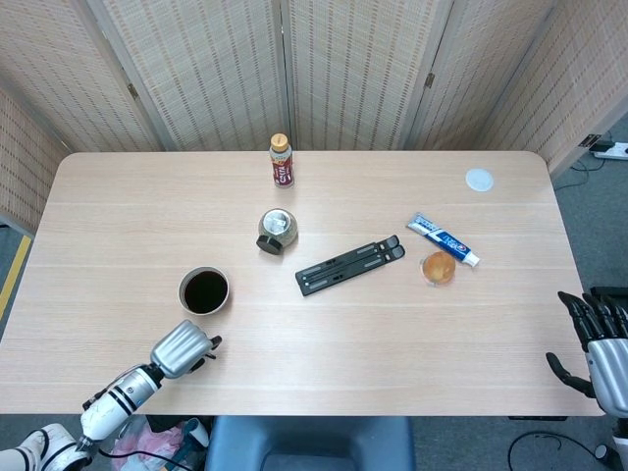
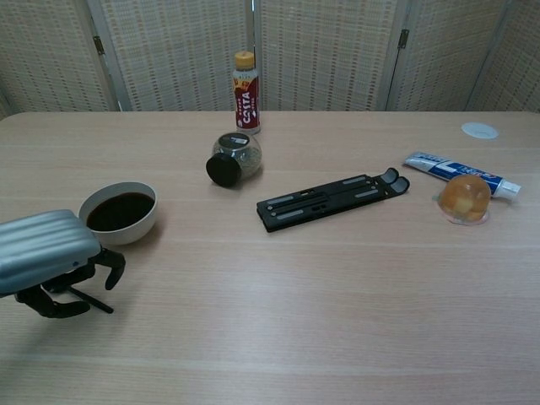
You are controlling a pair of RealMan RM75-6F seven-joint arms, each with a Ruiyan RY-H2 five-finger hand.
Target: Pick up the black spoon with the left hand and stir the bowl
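The black spoon [image 2: 96,304] lies on the table in front of the white bowl [image 2: 118,212] of dark liquid; only the end of its handle shows. My left hand [image 2: 52,263] hovers low over the spoon, fingers arched down around it and still apart, its silver back hiding the spoon's head. From the head view the left hand [image 1: 183,348] sits just in front of the bowl [image 1: 204,290] and covers the spoon. My right hand [image 1: 597,345] hangs off the table's front right corner, fingers spread, holding nothing.
A brown drink bottle [image 1: 282,162] stands at the back centre, with a tipped glass jar [image 1: 278,231] nearer. A black folding stand [image 1: 350,265] lies mid-table. Toothpaste [image 1: 444,240], an orange jelly cup [image 1: 438,268] and a white lid [image 1: 479,179] are on the right.
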